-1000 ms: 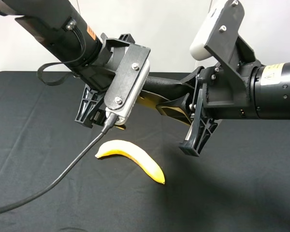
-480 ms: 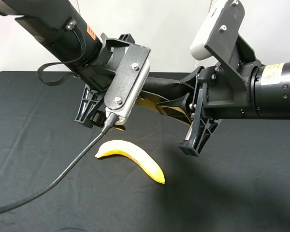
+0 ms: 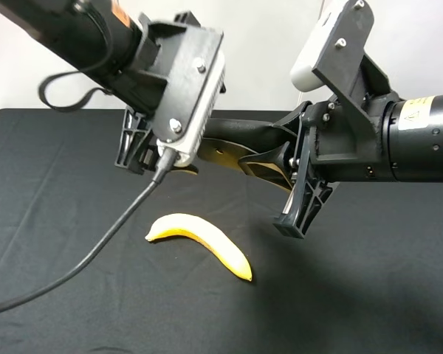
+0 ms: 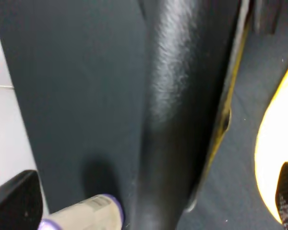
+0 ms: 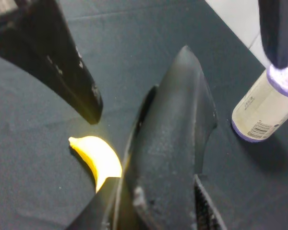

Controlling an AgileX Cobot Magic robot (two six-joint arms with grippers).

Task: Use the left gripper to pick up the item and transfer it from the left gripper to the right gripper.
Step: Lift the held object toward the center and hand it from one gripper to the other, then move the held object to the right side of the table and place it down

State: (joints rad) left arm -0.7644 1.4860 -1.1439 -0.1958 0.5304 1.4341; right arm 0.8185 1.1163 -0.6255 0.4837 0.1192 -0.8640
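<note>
"Where is the item [image 3: 240, 131]?"

"In the air above the counter [image 3: 369, 295], stretched level between the arms. The right gripper [image 3: 284, 155] has its jaws clamped on one end, and that grip alone carries it."

"And the left gripper [image 3: 155, 164]?"

"Jaws wide apart, pinching nothing, near the free end. One end each leaves both room. I'd judge the handover all but made. The banana [image 3: 207, 240] lies below, untouched."

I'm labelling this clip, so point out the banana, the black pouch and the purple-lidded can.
banana [image 3: 207, 237]: high exterior view, middle of its curved body.
black pouch [image 3: 244, 131]: high exterior view, the stretch showing between the two arms.
purple-lidded can [image 5: 263, 109]: right wrist view, beige side wall.
</note>
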